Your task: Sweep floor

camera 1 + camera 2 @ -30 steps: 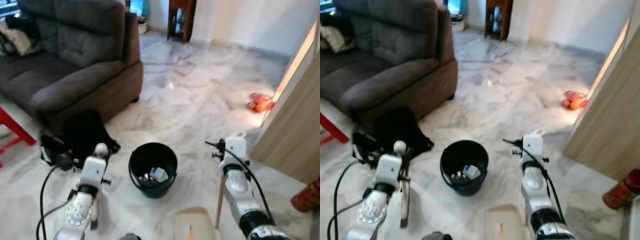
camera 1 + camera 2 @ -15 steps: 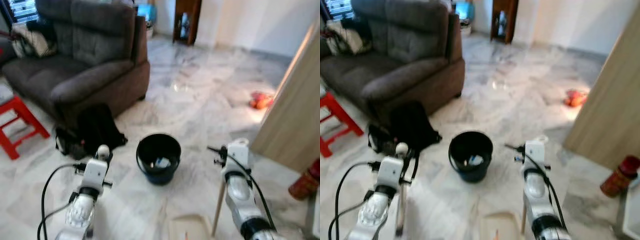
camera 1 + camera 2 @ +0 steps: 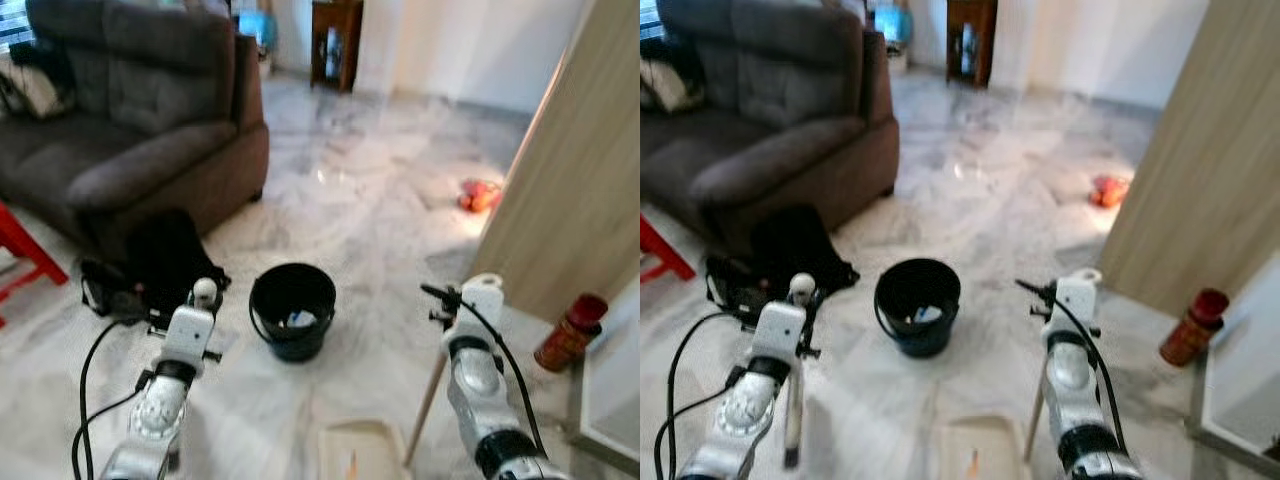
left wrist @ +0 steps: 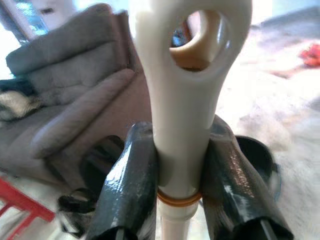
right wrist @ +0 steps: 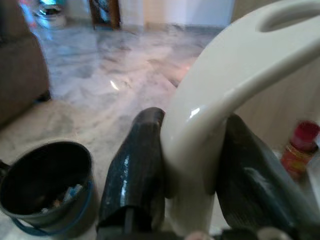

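Gripping, left: the left gripper (image 4: 177,185) has its two black fingers (image 4: 127,190) clamped on the cream broom handle (image 4: 187,90), just under its hanging-hole end; the broom's stick (image 3: 793,415) runs down towards the floor beside the left arm.
Gripping, right: the right gripper (image 5: 192,170) is closed on the curved cream dustpan handle (image 5: 225,95); its pole (image 3: 428,395) slants down to the cream dustpan (image 3: 358,455), which lies flat on the floor between the arms.
Step in hand: both tools are held, and the robot faces the black bucket (image 3: 292,310), which already has scraps in it. This looks like carrying broom and pan, either to the next patch or to tip into the bucket; I cannot tell which.
Next move: probably keeping the pan level and turning further to the right.
Floor: pale marble floor (image 3: 380,210), glossy, with no obvious dirt visible.
Around: grey sofa (image 3: 130,130) and black bag (image 3: 165,260) on the left; wooden panel (image 3: 570,190) and red canister (image 3: 565,330) on the right; orange toy (image 3: 478,195) further off.
In the way: the bucket stands straight ahead and the bag is near the left arm.
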You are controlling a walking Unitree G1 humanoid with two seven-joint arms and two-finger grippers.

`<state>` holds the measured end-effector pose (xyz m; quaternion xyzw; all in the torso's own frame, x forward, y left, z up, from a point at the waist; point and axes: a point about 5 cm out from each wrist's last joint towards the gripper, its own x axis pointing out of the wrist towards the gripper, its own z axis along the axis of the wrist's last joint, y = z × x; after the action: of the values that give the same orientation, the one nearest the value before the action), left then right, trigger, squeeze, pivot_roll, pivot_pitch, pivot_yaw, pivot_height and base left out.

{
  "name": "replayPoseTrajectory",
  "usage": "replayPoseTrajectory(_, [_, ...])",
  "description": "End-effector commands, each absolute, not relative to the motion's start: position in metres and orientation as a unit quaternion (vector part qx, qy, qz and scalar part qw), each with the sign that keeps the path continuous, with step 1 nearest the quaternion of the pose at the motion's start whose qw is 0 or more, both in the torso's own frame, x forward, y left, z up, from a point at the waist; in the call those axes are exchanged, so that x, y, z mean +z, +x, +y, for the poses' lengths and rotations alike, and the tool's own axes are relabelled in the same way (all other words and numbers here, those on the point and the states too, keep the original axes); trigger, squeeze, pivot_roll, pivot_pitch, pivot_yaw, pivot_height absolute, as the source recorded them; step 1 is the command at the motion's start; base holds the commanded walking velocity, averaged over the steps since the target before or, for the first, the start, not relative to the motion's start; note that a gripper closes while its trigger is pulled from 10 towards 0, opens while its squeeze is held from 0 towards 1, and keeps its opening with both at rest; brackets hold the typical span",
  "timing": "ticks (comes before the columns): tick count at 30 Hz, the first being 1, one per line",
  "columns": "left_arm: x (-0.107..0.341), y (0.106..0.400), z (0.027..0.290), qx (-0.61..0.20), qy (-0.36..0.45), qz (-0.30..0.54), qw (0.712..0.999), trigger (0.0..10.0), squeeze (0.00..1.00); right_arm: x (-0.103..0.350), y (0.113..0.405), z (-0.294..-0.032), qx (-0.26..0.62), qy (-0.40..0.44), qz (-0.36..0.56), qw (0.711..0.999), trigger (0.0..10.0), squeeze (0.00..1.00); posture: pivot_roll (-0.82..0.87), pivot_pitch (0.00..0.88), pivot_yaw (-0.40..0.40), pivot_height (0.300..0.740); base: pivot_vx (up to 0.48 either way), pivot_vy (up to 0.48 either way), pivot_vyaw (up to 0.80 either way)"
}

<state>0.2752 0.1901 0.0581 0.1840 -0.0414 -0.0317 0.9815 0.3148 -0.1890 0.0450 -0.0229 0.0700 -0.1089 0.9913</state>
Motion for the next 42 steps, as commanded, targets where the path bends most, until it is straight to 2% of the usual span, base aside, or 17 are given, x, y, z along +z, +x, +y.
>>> replayPoseTrajectory(1, [0.067, 0.28, 0.19, -0.033, 0.19, -0.062, 0.979, 10.0, 0.0, 0.054, 0.32, -0.191, -0.112, -0.02, 0.051, 0.992, 10.0, 0.0, 0.16, 0.0, -0.004, 0.74, 0.0, 0.0, 0.0])
replayPoseTrajectory(4, [0.067, 0.28, 0.19, -0.031, 0.189, -0.062, 0.98, 10.0, 0.0, 0.055, 0.322, -0.191, -0.113, -0.022, 0.052, 0.992, 10.0, 0.0, 0.17, 0.0, -0.01, 0.74, 0.0, 0.0, 0.0])
replayPoseTrajectory(20, [0.064, 0.282, 0.19, -0.022, 0.188, -0.054, 0.98, 10.0, 0.0, 0.058, 0.325, -0.191, -0.104, -0.025, 0.049, 0.993, 10.0, 0.0, 0.16, 0.0, -0.034, 0.74, 0.0, 0.0, -0.8])
replayPoseTrajectory(28, [0.053, 0.282, 0.194, -0.009, 0.174, -0.015, 0.985, 10.0, 0.0, 0.053, 0.32, -0.194, -0.113, -0.027, 0.052, 0.992, 10.0, 0.0, 0.12, 0.0, -0.001, 0.74, 0.0, 0.0, -0.79])
replayPoseTrajectory(36, [0.063, 0.298, 0.187, -0.02, 0.15, -0.021, 0.988, 10.0, 0.0, 0.055, 0.322, -0.194, -0.121, -0.024, 0.049, 0.991, 10.0, 0.0, 0.08, 0.0, 0.036, 0.74, 0.0, -0.332, -0.78])
replayPoseTrajectory(42, [0.068, 0.309, 0.181, -0.027, 0.153, -0.024, 0.988, 10.0, 0.0, 0.061, 0.325, -0.201, -0.129, -0.028, 0.04, 0.99, 10.0, 0.0, 0.06, 0.0, 0.039, 0.74, 0.0, 0.0, -0.77])
